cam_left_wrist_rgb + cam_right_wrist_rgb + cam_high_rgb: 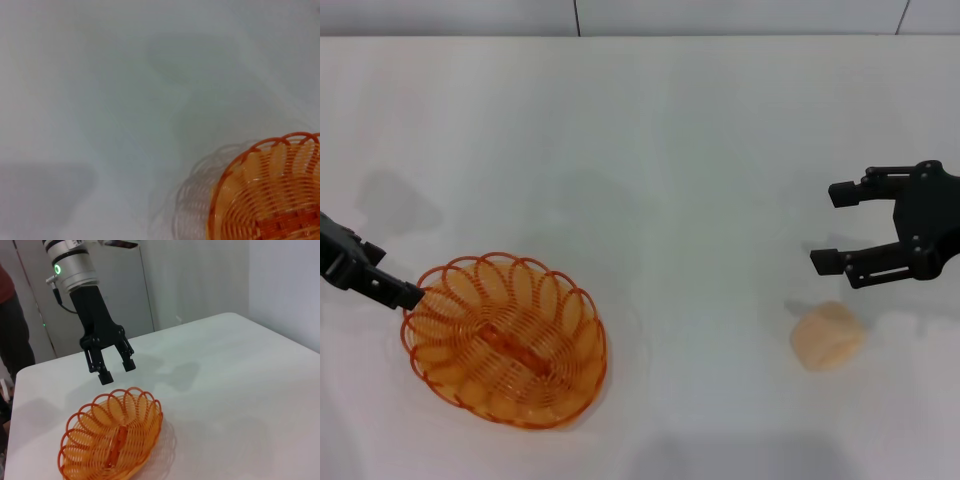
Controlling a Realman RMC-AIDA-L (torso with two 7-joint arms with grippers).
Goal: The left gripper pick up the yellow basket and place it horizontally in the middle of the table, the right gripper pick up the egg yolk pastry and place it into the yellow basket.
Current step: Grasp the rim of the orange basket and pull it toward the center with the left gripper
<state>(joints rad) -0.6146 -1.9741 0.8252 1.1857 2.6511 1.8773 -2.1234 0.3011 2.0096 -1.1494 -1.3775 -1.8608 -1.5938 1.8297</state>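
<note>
The yellow basket point(505, 340) lies on the white table point(650, 150) at the front left, empty. It also shows in the left wrist view point(270, 200) and in the right wrist view point(112, 437). My left gripper point(388, 272) is at the basket's left rim; in the right wrist view this gripper point(117, 371) is open, with its fingertips just above the rim and holding nothing. The egg yolk pastry point(828, 337) lies on the table at the front right. My right gripper point(826, 226) is open and empty, just behind the pastry and apart from it.
The table's far edge meets a grey wall point(720, 15). In the right wrist view a person point(12, 325) stands beyond the table's far side, next to the left arm's silver-grey arm with its green ring light point(70, 262).
</note>
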